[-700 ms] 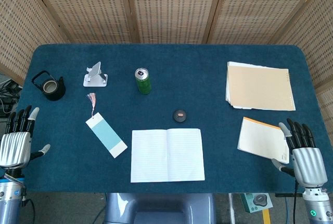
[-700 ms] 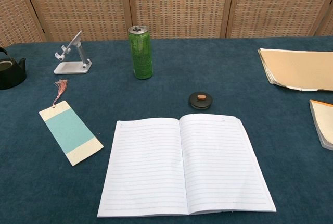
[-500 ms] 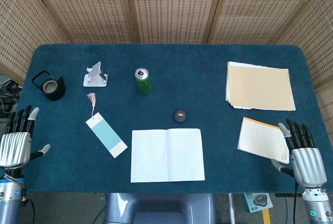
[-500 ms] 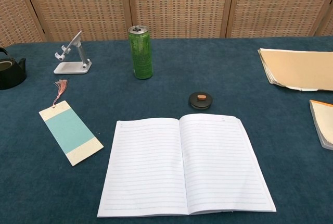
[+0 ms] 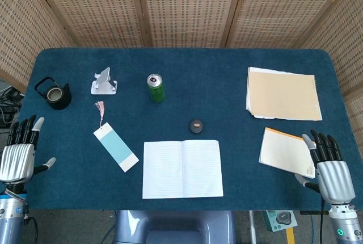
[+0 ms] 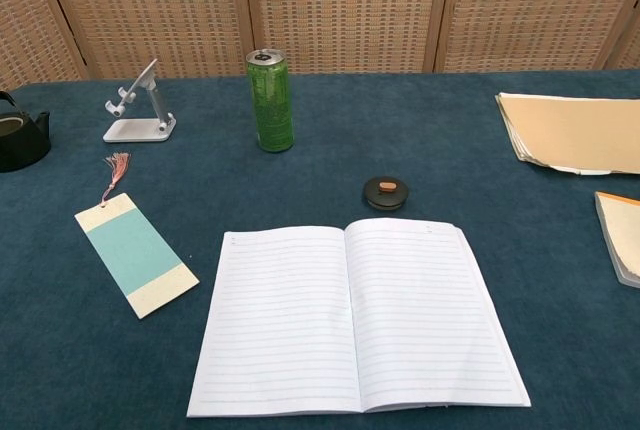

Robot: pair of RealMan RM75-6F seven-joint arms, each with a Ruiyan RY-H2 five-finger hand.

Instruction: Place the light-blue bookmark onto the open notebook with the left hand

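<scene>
The light-blue bookmark [image 5: 115, 148] [image 6: 135, 253], cream-edged with a pink tassel, lies flat on the blue table, just left of the open notebook [image 5: 182, 168] [image 6: 352, 318]. The notebook shows blank lined pages near the front edge. My left hand [image 5: 19, 156] hovers at the table's front-left corner, fingers straight and apart, holding nothing, well left of the bookmark. At the front-right corner my right hand [image 5: 329, 166] is likewise spread and empty, beside an orange-edged pad. Neither hand shows in the chest view.
A green can [image 5: 156, 87] [image 6: 270, 100] and a white phone stand [image 5: 104, 82] [image 6: 138, 110] stand behind the bookmark. A black teapot [image 5: 54, 93] sits far left, a small black disc [image 5: 195, 125] [image 6: 386, 192] behind the notebook. A tan folder stack [image 5: 282, 93] and the orange-edged pad [image 5: 286, 151] lie right.
Both hands have stayed where they were. Bookmark and notebook lie unmoved.
</scene>
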